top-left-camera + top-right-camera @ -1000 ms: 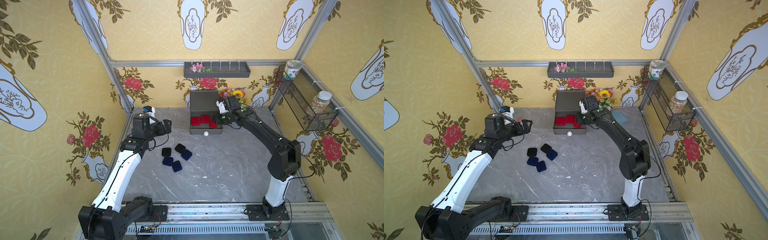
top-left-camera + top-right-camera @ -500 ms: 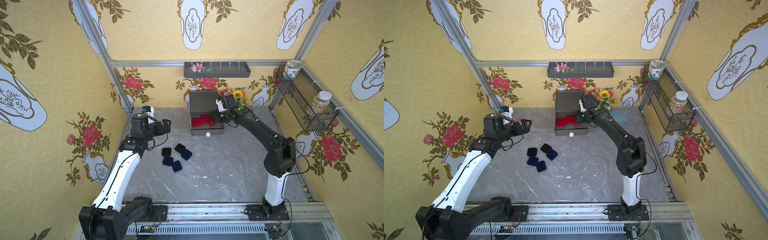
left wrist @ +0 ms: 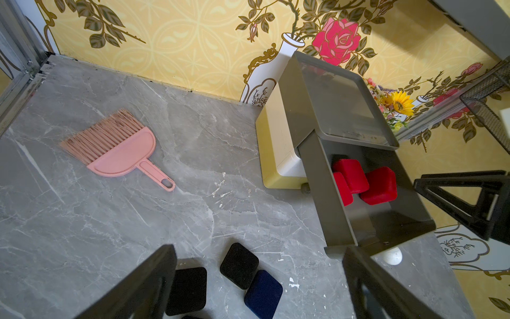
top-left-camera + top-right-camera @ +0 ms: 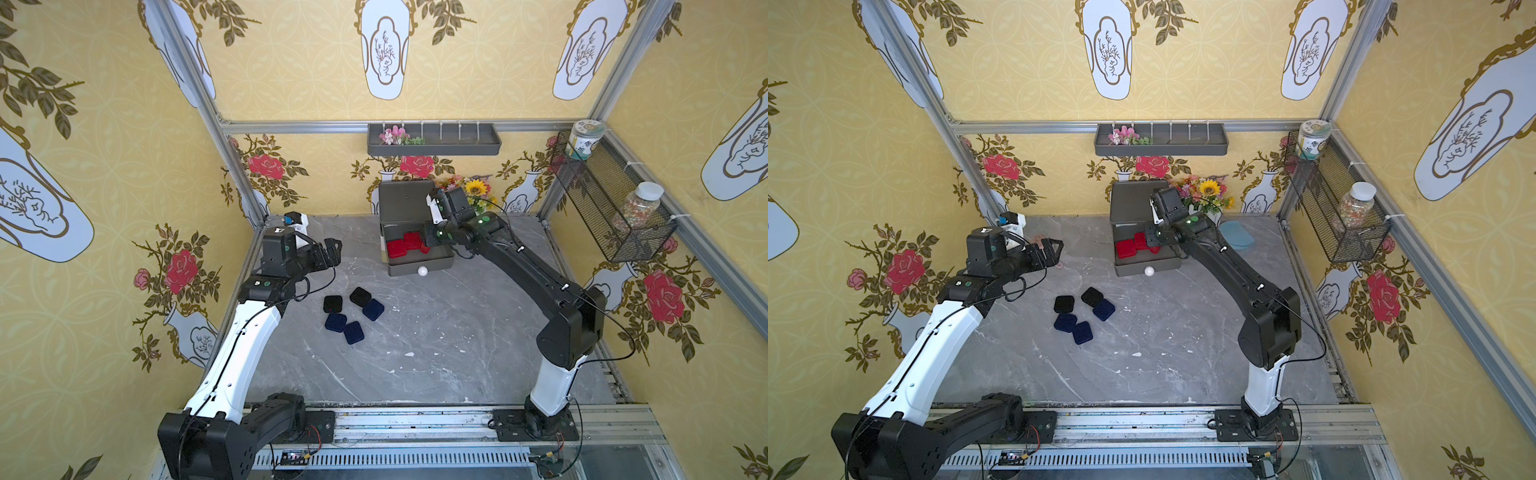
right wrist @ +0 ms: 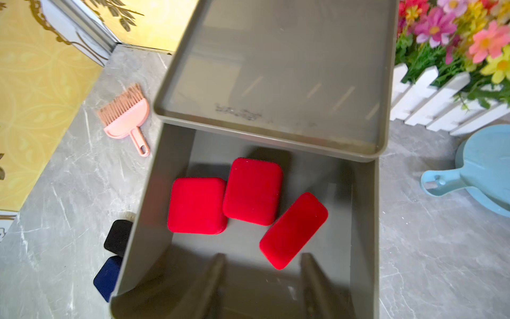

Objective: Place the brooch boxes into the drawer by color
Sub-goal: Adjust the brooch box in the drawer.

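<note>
Cluster of navy boxes (image 4: 353, 332) and black boxes (image 4: 333, 304) lies on the tabletop (image 4: 457, 332), apart from the wide-spread left tool (image 4: 1054, 249). Farther back, three red boxes (image 5: 197, 205) rest in the pulled-out drawer (image 5: 149, 215), just beyond the right tool (image 5: 262, 256), whose fingers stand apart and empty.

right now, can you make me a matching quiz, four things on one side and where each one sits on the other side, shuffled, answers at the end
Things
1. red brooch boxes
2. navy brooch boxes
3. pink brush
4. light blue pan

Places
A. on the table beside the flowers
B. alone on the table, near a back corner
C. inside the pulled-out grey drawer
D. clustered on the table with the black brooch boxes

Pairs: 1-C, 2-D, 3-B, 4-A
</note>
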Tool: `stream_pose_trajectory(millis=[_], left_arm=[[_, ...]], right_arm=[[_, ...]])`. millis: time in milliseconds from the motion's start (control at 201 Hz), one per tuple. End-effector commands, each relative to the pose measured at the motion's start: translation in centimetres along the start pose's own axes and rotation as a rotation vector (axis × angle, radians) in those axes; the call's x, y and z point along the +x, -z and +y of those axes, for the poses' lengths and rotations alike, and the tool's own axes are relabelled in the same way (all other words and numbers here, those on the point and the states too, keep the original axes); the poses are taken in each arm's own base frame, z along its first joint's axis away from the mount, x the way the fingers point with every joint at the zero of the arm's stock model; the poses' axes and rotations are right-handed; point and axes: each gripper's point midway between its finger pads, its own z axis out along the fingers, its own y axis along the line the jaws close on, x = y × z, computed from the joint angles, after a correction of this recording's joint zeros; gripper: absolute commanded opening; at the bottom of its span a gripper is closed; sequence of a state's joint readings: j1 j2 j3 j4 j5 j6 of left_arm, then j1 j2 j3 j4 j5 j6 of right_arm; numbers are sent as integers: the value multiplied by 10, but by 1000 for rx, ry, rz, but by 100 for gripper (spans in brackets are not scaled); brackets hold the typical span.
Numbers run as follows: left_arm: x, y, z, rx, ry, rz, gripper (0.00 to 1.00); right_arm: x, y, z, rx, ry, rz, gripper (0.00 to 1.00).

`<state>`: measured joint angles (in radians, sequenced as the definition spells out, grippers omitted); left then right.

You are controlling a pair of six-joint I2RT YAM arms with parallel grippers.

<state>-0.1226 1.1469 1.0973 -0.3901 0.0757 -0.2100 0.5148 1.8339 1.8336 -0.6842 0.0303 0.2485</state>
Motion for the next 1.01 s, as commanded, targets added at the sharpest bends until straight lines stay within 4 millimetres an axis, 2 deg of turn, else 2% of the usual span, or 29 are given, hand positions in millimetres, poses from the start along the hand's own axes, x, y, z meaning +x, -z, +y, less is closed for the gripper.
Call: stream_pose_trajectory(millis=[0, 70, 100, 289, 493, 657, 851, 926, 976, 1006], left_arm=[[-4, 0, -4, 21, -6, -18, 100], [-4, 0, -4, 23, -4, -18, 100], [-4, 0, -4, 23, -5, -17, 100], [-4, 0, -4, 23, -6, -16, 100], [-5, 2, -4, 20, -10, -19, 100], [-4, 1, -3, 19, -9, -17, 100], [-5, 1, -3, 22, -9, -17, 100], [-5, 1, -3, 22, -9, -16, 100], [-4, 1, -3, 22, -6, -14, 100], [-4, 0, -3, 22, -6, -14, 100]], right_arm=[[3, -1, -2, 9, 7, 4, 19], [9, -9, -4, 10, 2, 23, 4], [10, -12, -4, 11, 1, 31, 2], [20, -34, -10, 16, -12, 74, 0], [33, -40, -27, 55, -22, 116, 0], [47, -34, -37, 88, -18, 141, 0], [43, -17, -44, 119, -7, 120, 0], [39, -11, -45, 122, -2, 107, 8], [34, -7, -42, 114, 2, 96, 21], [30, -4, -41, 109, 2, 90, 25]])
